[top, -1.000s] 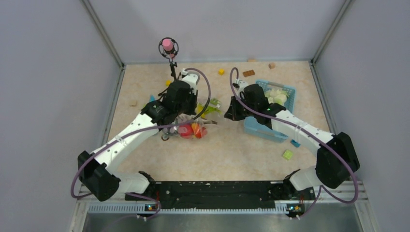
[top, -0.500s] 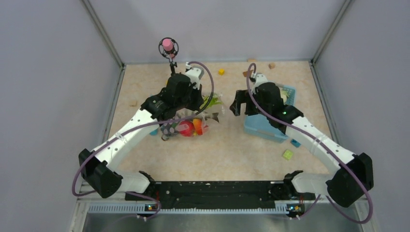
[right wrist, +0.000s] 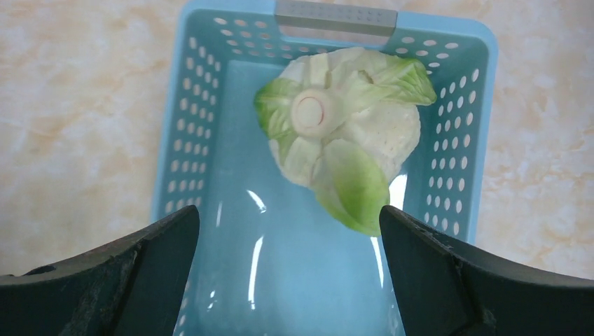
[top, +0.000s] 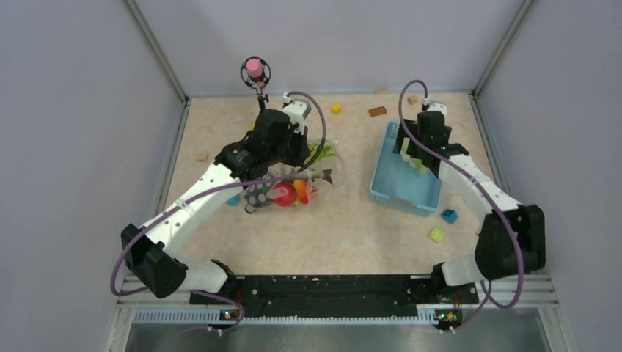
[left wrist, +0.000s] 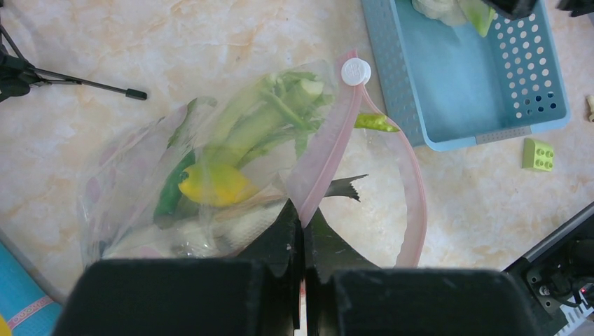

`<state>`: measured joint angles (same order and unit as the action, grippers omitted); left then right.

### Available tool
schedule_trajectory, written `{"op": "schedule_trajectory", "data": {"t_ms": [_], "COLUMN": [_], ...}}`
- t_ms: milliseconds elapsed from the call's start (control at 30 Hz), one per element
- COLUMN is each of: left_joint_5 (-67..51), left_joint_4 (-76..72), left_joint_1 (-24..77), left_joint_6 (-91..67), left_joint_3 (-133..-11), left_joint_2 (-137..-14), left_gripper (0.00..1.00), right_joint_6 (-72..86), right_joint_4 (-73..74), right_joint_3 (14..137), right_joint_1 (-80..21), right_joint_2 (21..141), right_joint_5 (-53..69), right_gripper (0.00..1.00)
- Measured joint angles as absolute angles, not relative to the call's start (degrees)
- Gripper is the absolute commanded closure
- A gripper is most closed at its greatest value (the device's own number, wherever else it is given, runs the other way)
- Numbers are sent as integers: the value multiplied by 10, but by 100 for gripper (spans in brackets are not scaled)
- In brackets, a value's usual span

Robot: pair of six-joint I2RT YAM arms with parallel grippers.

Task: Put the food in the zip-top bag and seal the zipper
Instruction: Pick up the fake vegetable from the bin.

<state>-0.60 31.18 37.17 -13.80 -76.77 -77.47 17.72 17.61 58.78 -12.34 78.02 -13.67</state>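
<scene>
Beige marbled table point(top: 345, 235) under grey walls. The bag point(top: 293, 192) lies left of centre, with the basket point(top: 396, 183) at its 3 o'clock. The left claw point(left wrist: 302, 218) is pinched tight on the zipper point(left wrist: 329, 140), holding up one lip of the bag's mouth. The right claw point(right wrist: 288, 220) is spread wide and grips nothing. It hangs over the cauliflower point(right wrist: 343, 133), which sits at the basket's 12 o'clock end, not yet bagged.

The cauliflower is rounded and looks nearly as wide as the claw's spread. An off-centre close could squirt it sideways or catch a basket wall. Only one lip of the bag is held and the other sags toward the table. A bulky head pushed in could snag the pink strip and drag the bag out of that thin pinch. A pod point(left wrist: 375, 122) pokes across the mouth at about 1 o'clock from the left claw. If it stays there, it would likely jam the slider point(left wrist: 356, 71) when sealing comes.

A second ago the right claw was at the basket's 9 o'clock side, close to the bag's mouth. Half a second ago it was crossing that edge. Now it has swung to the far end, over the cauliflower. The left claw and bag have hardly shifted.
</scene>
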Motion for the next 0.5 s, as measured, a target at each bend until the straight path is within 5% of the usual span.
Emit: {"op": "schedule_trajectory", "data": {"t_ms": [367,500], "left_joint_5": [-7,-8], "left_joint_4": [312,312], "left_joint_1": [372,372], "left_joint_6": [-138,-138], "left_joint_3": [-768,-768], "left_joint_2": [-776,-776], "left_gripper": [100,100], "right_joint_6": [110,101], "right_joint_4": [164,158], "right_joint_3": [652,664], "right_joint_1": [-97,-93], "right_joint_2": [964,1000], "right_joint_5": [-204,-217], "right_gripper": [4,19]}}
